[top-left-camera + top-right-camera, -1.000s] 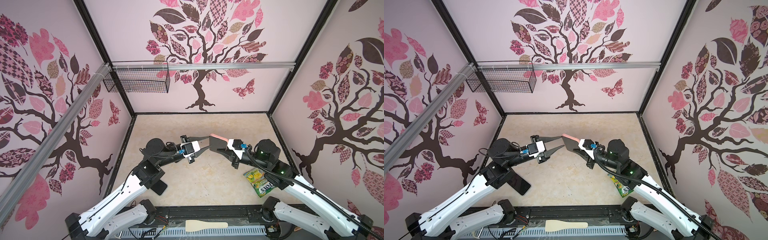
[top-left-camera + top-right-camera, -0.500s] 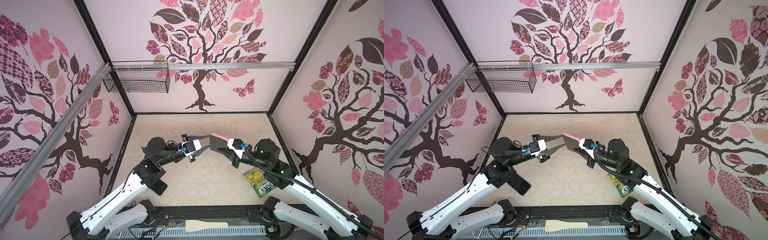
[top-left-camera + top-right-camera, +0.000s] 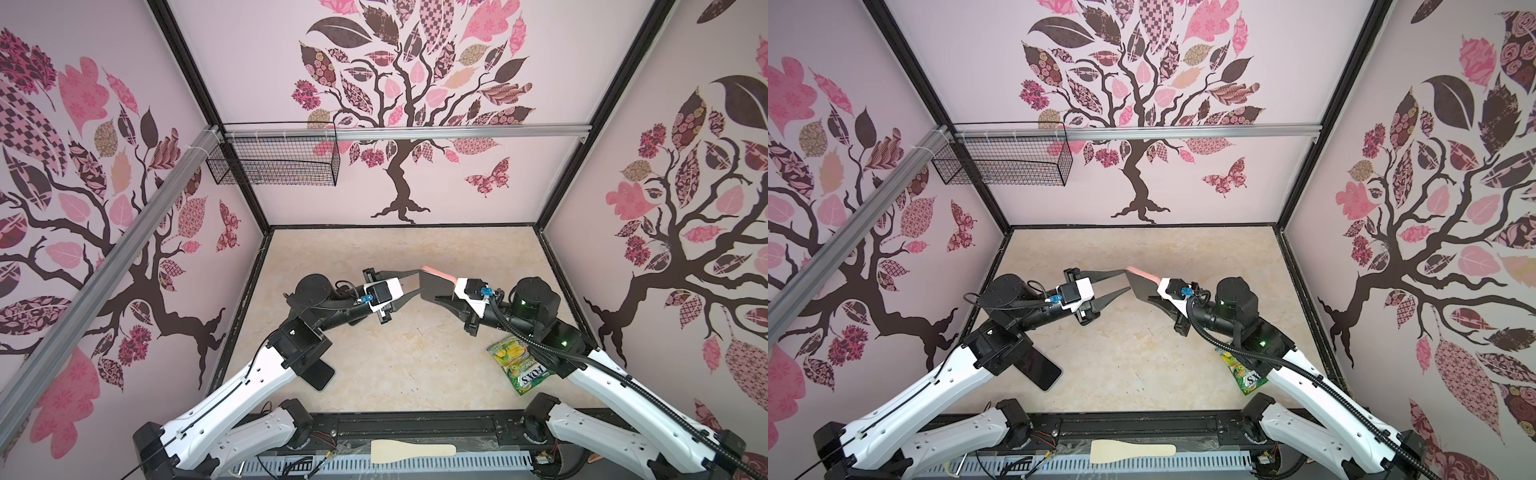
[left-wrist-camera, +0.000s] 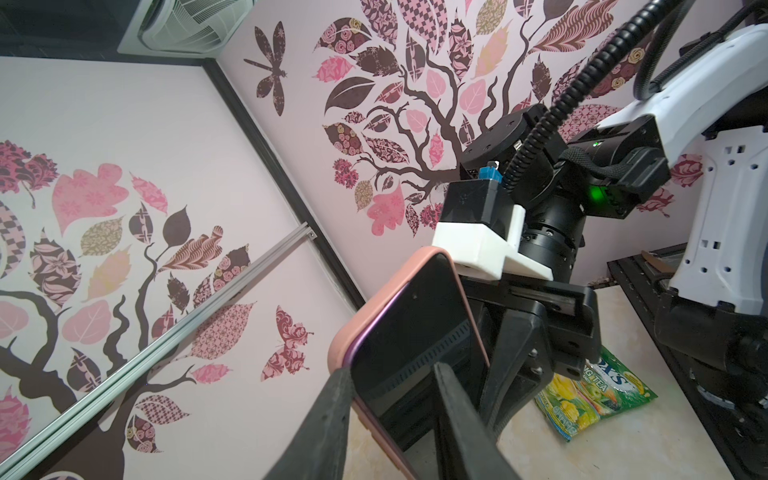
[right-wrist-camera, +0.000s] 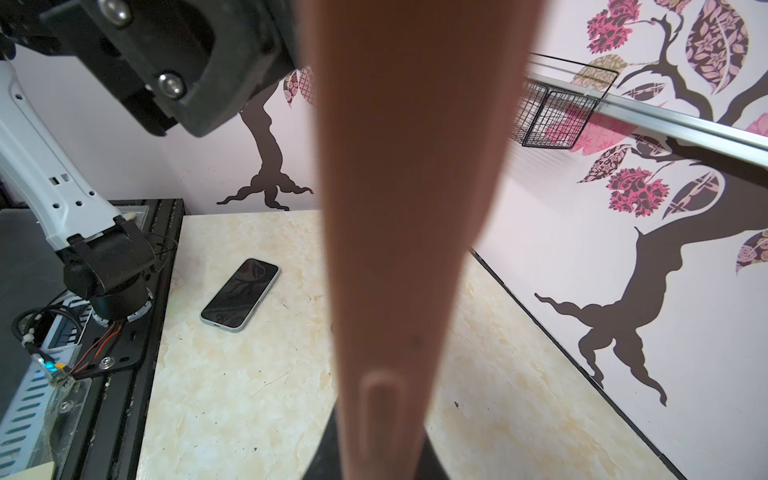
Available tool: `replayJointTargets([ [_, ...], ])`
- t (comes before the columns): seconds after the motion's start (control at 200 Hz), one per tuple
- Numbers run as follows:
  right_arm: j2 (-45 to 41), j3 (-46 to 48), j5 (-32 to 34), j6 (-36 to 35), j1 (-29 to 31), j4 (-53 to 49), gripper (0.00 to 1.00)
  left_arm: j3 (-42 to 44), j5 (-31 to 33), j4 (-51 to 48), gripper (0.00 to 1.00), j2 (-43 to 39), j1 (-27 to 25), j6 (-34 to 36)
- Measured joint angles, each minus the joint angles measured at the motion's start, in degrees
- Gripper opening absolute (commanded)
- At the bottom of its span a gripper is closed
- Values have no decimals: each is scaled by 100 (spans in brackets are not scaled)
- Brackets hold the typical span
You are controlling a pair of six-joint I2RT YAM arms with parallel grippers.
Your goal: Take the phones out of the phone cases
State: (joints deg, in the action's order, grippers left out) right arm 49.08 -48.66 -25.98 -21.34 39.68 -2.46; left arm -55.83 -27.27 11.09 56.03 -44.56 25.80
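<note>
Your table [image 3: 395, 249] lies bare across its far half, but in both top views the two arms cover much of the near half. The wire basket [image 3: 274, 166] hangs from the rail on the back wall, and through its open mesh it looks empty.

Above the middle of the table, your right gripper [image 3: 444, 293] is clamped on the phone case [image 3: 436, 274] and holds it on edge, clear of the table. The gripper's fingers are mostly hidden behind the case and the camera mount. In the right wrist view the case is only a blurred pink band down the centre, and it blocks the grip itself.

The phone [image 4: 415, 332] sits in the case. The left wrist view shows you its dark screen and a purple rim inside the pink lip.

Your left gripper [image 4: 392, 370] stands partly open around the case's free end. One finger is at the corner seam between rim and lip, and the other lies across the screen. You cannot tell whether either finger presses.

A second phone [image 5: 241, 295] lies flat, screen up, near the left arm's base. In both top views that arm's elbow hides one end of it. The green candy packet [image 3: 519, 365] is partly cut off by the right arm. A wooden spatula [image 3: 411, 451] rests on the front rail.
</note>
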Motion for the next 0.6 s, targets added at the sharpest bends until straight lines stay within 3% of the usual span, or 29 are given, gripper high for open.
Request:
replayJointTargets([
  [0.43, 4, 0, -168, -162, 111, -131, 0, 0, -31, -42, 36, 48, 0, 55],
  [0.6, -4, 0, -216, -151, 168, -131, 0, -66, -367, -203, 32, 61, -22, 79],
])
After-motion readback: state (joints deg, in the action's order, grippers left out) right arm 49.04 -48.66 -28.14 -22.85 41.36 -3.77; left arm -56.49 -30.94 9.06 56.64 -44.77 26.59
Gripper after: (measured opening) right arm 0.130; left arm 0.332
